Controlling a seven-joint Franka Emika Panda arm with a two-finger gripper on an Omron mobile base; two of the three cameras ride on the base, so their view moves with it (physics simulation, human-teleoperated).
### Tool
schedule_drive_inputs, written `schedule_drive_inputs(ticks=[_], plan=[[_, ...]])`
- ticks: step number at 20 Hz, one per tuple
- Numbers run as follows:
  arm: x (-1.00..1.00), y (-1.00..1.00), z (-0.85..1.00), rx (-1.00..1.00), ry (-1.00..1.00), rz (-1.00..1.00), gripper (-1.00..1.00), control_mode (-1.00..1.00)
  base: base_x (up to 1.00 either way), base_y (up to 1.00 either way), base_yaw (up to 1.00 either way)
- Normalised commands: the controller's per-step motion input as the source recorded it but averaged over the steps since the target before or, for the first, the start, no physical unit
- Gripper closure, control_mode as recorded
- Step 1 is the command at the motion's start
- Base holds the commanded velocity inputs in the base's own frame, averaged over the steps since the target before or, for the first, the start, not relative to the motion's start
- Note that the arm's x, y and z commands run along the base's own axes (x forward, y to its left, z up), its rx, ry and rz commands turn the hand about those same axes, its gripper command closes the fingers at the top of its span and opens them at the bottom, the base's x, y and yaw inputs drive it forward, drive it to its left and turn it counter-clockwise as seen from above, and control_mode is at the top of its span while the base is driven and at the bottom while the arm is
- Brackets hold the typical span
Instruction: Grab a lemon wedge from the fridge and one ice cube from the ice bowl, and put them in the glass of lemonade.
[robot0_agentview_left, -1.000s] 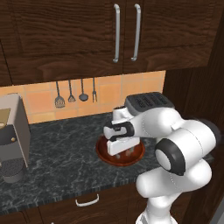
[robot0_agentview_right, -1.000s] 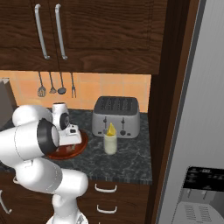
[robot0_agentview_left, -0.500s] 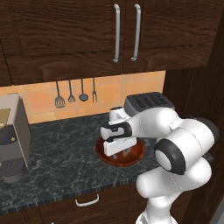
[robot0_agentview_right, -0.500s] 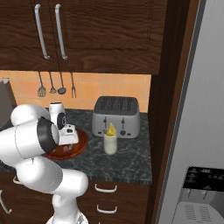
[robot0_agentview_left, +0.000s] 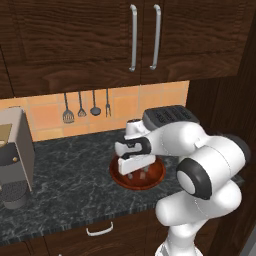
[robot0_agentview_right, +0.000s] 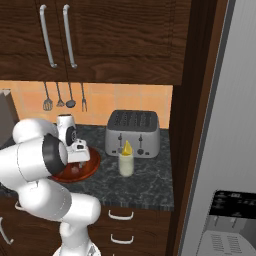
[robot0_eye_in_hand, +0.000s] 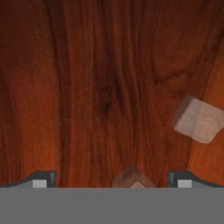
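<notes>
Translucent and slick, the ice cube (robot0_eye_in_hand: 130, 178) is sitting between our spread gripper (robot0_eye_in_hand: 112, 179) fingertips; we are judging its flat sides grippable.

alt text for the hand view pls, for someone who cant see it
Close-up looking down into the reddish-brown wooden ice bowl, with the open claw low over it. One pale ice cube sits between the two dark fingertips at the bottom edge, and another ice cube lies off to the right.

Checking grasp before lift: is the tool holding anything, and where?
Nothing held. The tool is open over the bowl, an ice cube between its tips, ungripped.
</notes>
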Motion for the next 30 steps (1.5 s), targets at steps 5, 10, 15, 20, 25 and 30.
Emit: schedule_drive_inputs(ticks=[5, 10, 15, 20, 25, 30], plan=[[0.0, -0.05, 0.0, 0.1, -0.04, 0.0, -1.0, -1.0, 0.0, 0.0, 0.0], [0.0, -0.06, 0.0, 0.05, -0.07, 0.0, -1.0, -1.0, 0.0, 0.0, 0.0], [0.0, 0.0, 0.0, 0.0, -0.03, 0.0, -1.0, -1.0, 0.0, 0.0, 0.0], [-0.01, -0.02, -0.02, 0.0, -0.05, 0.0, -1.0, -1.0, 0.0, 0.0, 0.0], [0.0, 0.0, -0.03, 0.0, -0.03, 0.0, -1.0, -1.0, 0.0, 0.0, 0.0], [-0.05, 0.0, 0.0, 0.0, -0.01, 0.0, -1.0, -1.0, 0.0, 0.0, 0.0]])
